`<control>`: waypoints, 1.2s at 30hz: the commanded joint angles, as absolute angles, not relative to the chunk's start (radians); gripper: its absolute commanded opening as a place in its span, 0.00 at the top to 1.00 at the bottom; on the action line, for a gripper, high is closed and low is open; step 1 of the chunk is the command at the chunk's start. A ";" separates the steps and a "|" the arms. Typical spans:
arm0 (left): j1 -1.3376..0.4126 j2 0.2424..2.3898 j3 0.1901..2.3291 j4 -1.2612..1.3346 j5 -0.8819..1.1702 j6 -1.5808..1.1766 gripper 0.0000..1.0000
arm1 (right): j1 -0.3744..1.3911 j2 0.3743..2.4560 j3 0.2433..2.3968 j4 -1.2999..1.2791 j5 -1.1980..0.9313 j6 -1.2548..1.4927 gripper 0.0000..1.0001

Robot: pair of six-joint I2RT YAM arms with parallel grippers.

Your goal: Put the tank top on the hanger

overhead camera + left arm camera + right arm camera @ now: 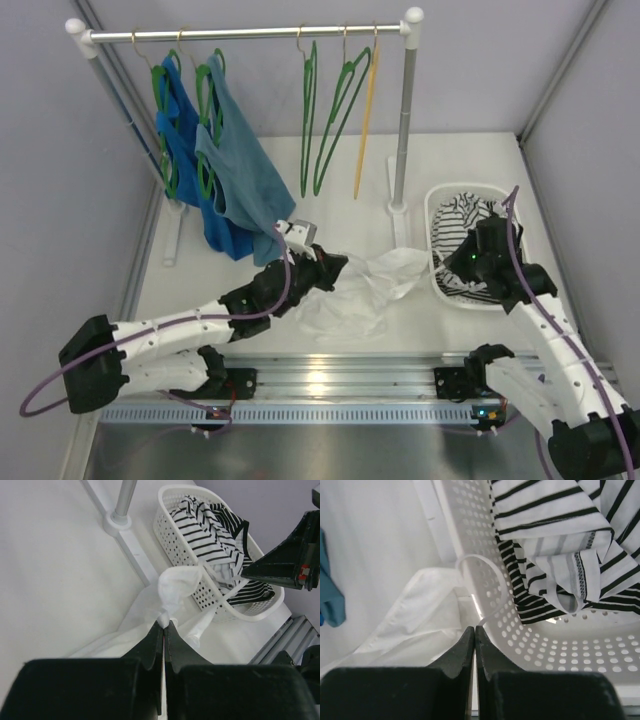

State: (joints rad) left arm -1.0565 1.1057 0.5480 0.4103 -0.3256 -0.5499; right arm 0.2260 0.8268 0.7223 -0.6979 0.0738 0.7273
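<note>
- While a crumpled plain white sleeveless tank top (360, 290) lies on the white table (455, 160) near the middle of its near edge, the left gripper (164, 625) has its black fingers pressed together on a bunched fold of the thin cloth; the fold balloons just above the fingertips
- at the table's right edge, the right gripper (474, 629) hangs by the wall of a perforated white plastic basket (560, 645); its fingers meet with no gap, pinching the end of one narrow white strap of the tank top; the strap loops against the basket's wall
- a black-and-white striped garment (555, 540) fills the basket, heaped and creased
- the rest of the tank top spreads on the table between the two grippers, just left of the basket
- along the far edge stands a clothes rack with a metal rail (250, 33); a thin green plastic hanger with a metal hook (306, 130) hangs bare toward the rail's right end; a second green hanger (335, 135) hangs just beside it, then a slim yellow hanger (365, 120)
- toward the rail's left end, a light blue tank top (245, 180) and a deeper blue one (180, 130) hang on more green hangers; the lighter one's hem comes down near the left arm's wrist
</note>
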 commanded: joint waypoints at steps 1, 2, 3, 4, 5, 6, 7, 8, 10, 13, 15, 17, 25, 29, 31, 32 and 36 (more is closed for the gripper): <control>-1.031 1.034 0.627 0.259 -0.356 -0.488 1.00 | 0.224 0.790 0.837 -0.738 0.055 0.689 1.00; -1.016 1.022 0.637 0.236 -0.356 -0.485 1.00 | 0.235 0.787 0.876 -0.750 0.051 0.687 1.00; -1.009 1.005 0.650 0.191 -0.356 -0.477 1.00 | 0.241 0.785 0.897 -0.761 0.048 0.687 1.00; -0.999 0.979 0.656 0.169 -0.354 -0.474 1.00 | 0.256 0.784 0.917 -0.768 0.045 0.687 1.00; -0.980 0.965 0.667 0.141 -0.354 -0.472 1.00 | 0.264 0.782 0.954 -0.779 0.044 0.687 1.00; -0.971 0.954 0.689 0.117 -0.353 -0.468 1.00 | 0.273 0.782 0.972 -0.781 0.044 0.687 1.00; -0.957 0.944 0.701 0.071 -0.345 -0.465 1.00 | 0.290 0.788 0.989 -0.781 0.038 0.687 1.00; -0.922 0.928 0.713 0.051 -0.322 -0.462 1.00 | 0.296 0.802 1.029 -0.781 0.035 0.687 1.00; -0.850 0.922 0.765 0.005 -0.286 -0.463 1.00 | 0.313 0.833 1.075 -0.778 0.032 0.678 1.00; -0.757 0.931 0.843 -0.066 -0.174 -0.475 1.00 | 0.327 0.906 1.167 -0.762 0.023 0.672 1.00; -0.675 0.959 0.909 -0.083 -0.112 -0.480 1.00 | 0.331 0.954 1.218 -0.730 0.017 0.669 1.00; -0.612 0.980 0.954 -0.115 -0.086 -0.486 1.00 | 0.334 1.004 1.261 -0.716 0.011 0.670 1.00; -0.477 1.078 1.149 -0.167 0.029 -0.518 1.00 | 0.402 1.133 1.425 -0.658 0.015 0.675 1.00; -0.437 1.111 1.227 -0.175 0.060 -0.519 1.00 | 0.419 1.198 1.529 -0.670 0.041 0.661 1.00; -0.427 1.121 1.276 -0.187 0.069 -0.517 1.00 | 0.419 1.219 1.592 -0.676 0.048 0.649 1.00; -0.423 1.129 1.294 -0.190 0.075 -0.514 1.00 | 0.417 1.236 1.610 -0.684 0.049 0.646 1.00; -0.420 1.117 1.275 -0.210 0.095 -0.512 1.00 | 0.425 1.226 1.600 -0.674 0.051 0.646 1.00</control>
State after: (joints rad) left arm -0.4259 1.1313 1.2587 -0.1947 0.0513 -0.5106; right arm 0.4103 1.2392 1.5787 -0.7021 0.0360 0.6628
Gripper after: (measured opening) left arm 0.012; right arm 0.005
